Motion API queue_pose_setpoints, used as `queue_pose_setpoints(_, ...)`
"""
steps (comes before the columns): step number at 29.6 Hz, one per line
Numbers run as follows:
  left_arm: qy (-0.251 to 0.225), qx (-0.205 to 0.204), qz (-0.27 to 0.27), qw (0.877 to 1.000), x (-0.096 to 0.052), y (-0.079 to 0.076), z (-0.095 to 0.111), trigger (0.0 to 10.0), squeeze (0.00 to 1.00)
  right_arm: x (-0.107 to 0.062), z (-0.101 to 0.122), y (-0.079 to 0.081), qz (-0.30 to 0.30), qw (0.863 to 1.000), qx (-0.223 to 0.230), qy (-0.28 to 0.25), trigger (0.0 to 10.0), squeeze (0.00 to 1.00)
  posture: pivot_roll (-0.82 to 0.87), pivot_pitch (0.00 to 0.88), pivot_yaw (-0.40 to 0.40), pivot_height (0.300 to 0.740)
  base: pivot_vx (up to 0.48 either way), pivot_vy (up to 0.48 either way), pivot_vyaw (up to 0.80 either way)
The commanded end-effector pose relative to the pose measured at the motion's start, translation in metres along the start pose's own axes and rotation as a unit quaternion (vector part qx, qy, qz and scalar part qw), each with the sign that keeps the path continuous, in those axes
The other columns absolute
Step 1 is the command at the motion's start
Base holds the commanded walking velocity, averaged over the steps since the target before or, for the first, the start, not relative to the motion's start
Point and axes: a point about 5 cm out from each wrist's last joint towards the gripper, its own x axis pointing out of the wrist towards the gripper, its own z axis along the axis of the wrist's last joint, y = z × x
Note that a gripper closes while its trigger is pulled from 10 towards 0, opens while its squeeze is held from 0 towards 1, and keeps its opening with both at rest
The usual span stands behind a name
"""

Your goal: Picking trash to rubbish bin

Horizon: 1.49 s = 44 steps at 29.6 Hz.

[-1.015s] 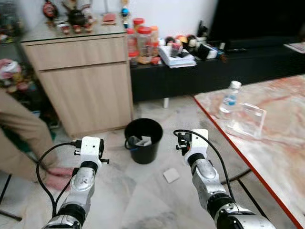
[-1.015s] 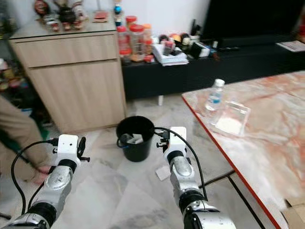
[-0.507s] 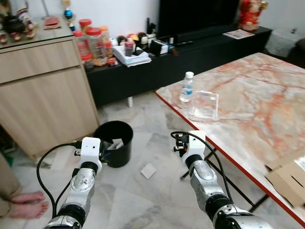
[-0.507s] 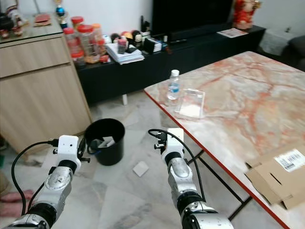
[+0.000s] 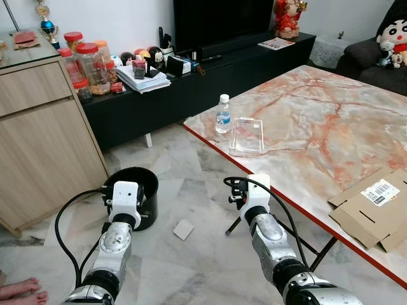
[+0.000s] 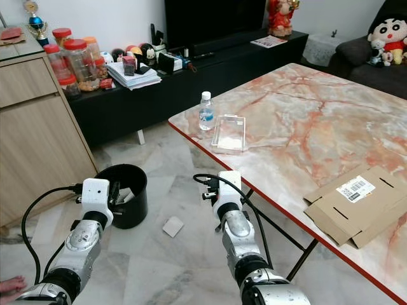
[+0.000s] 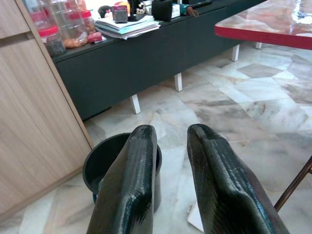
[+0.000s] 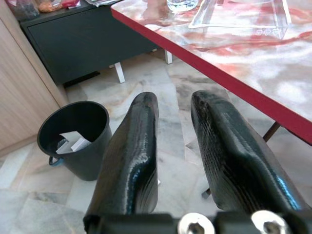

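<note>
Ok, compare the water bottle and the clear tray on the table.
The bottle stands upright and tall; the tray lies flat and low. The bottle is round with a white cap and blue label; the tray is rectangular, open and unlabelled. Both are clear plastic, side by side near the table's corner.

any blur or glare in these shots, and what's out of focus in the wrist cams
Left eye view: sharp, evenly lit, with soft sheen on the marble table and floor tiles. Left wrist view: the near fingers look soft, while the black bin and cabinet stay fairly clear. Right wrist view: bright glare washes out the table top near the clear tray; the fingers carry glossy highlights.
</note>
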Motion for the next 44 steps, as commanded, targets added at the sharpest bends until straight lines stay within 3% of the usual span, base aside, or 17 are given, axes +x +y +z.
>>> queue_pose_setpoints(1, 0.004, -0.005, 0.003, 1.000, 0.0008, 0.0019, -0.0001, 10.0, 0.00, 0.0006, 0.0021, 0.0022, 0.002, 1.000, -0.003, -0.007, 10.0, 0.00, 0.04, 0.000, -0.008, 0.740, 0.000, 0.386, -0.80)
queue_pose_setpoints(44, -0.003, -0.006, 0.001, 1.000, 0.0032, 0.0022, 0.0040, 10.0, 0.00, 0.0014, 0.0016, 0.0092, 0.010, 1.000, 0.001, -0.004, 10.0, 0.00, 0.04, 0.000, -0.009, 0.740, 0.000, 0.017, -0.80)
